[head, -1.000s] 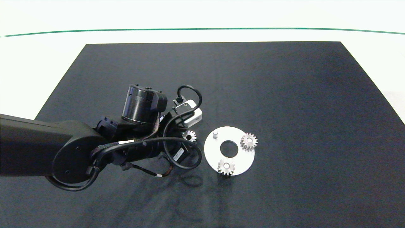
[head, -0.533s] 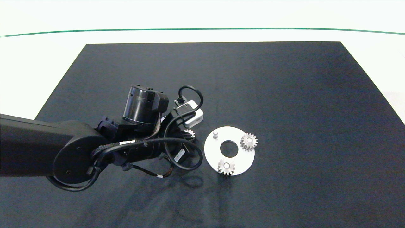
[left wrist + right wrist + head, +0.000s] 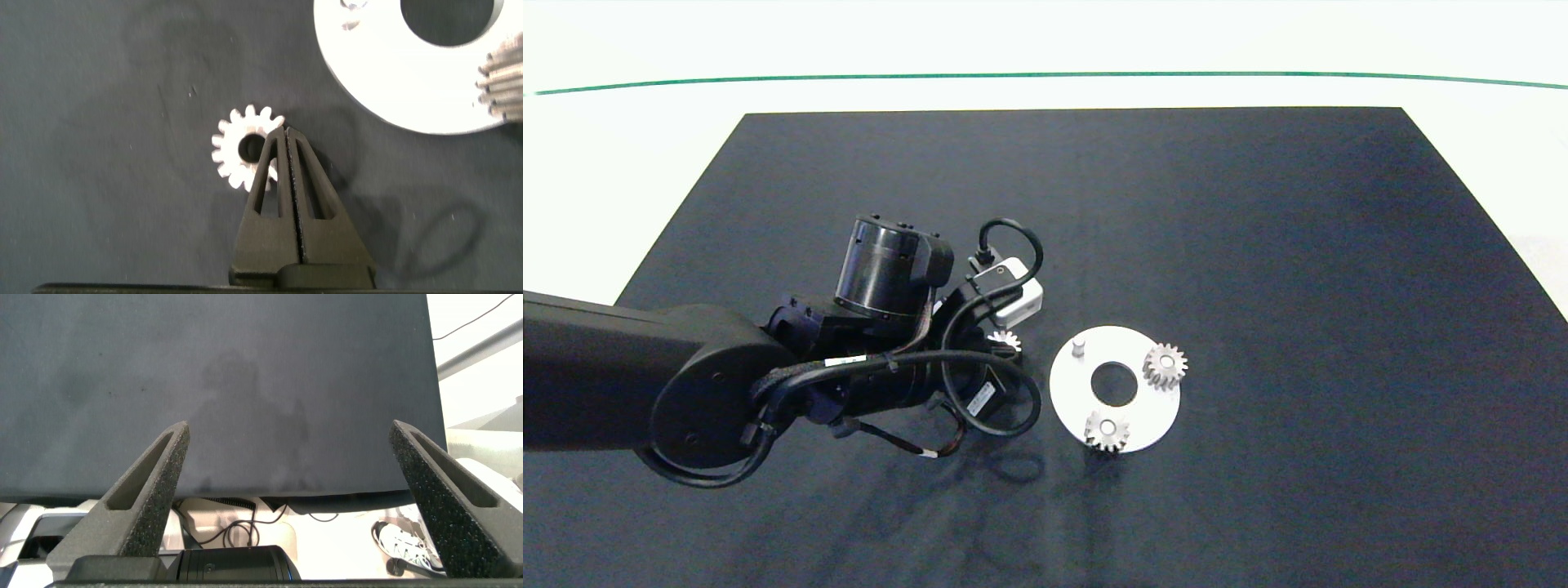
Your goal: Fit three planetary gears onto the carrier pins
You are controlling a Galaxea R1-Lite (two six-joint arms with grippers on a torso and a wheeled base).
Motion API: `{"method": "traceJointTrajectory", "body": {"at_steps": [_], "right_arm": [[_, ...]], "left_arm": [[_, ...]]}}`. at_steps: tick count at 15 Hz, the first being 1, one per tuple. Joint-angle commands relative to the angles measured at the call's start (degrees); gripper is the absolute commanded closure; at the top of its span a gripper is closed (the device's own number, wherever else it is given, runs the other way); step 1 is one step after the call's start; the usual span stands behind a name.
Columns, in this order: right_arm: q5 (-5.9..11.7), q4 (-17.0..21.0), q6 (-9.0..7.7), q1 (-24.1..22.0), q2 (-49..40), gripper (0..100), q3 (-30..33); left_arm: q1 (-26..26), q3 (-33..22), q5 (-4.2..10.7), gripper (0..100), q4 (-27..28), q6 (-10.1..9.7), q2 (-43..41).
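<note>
The left gripper hangs over the loose gear lying flat just beside the white disc, fingers pressed together, gripping nothing. They should part, straddle its rim, then carry it to the bare pin.

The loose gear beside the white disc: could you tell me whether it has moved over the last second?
Yes, slightly. The loose gear has slid away from the white disc, toward the wrist camera housing, nudged by the shut left gripper.
</note>
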State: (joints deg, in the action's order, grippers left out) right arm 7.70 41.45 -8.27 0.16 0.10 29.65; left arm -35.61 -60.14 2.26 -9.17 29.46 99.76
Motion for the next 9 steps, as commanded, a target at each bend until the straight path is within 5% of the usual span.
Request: {"method": "traceJointTrajectory", "body": {"at_steps": [1,4,5,9], "right_arm": [[0.03,0.2,-0.08,0.0,0.0,0,-0.3],[-0.06,0.2,-0.08,0.0,0.0,0,-0.4],[0.03,0.2,-0.17,0.0,0.1,0,-0.4],[0.03,0.2,-0.08,0.0,0.0,0,-0.4]], "left_arm": [[0.2,-0.3,0.03,99,0.6,0.15,-0.9],[0.2,-0.2,0.03,99,0.7,0.15,-1.4],[0.2,-0.2,0.12,0,0.7,0.15,-1.4],[0.1,-0.2,0.03,0,0.7,0.07,-1.4]]}}
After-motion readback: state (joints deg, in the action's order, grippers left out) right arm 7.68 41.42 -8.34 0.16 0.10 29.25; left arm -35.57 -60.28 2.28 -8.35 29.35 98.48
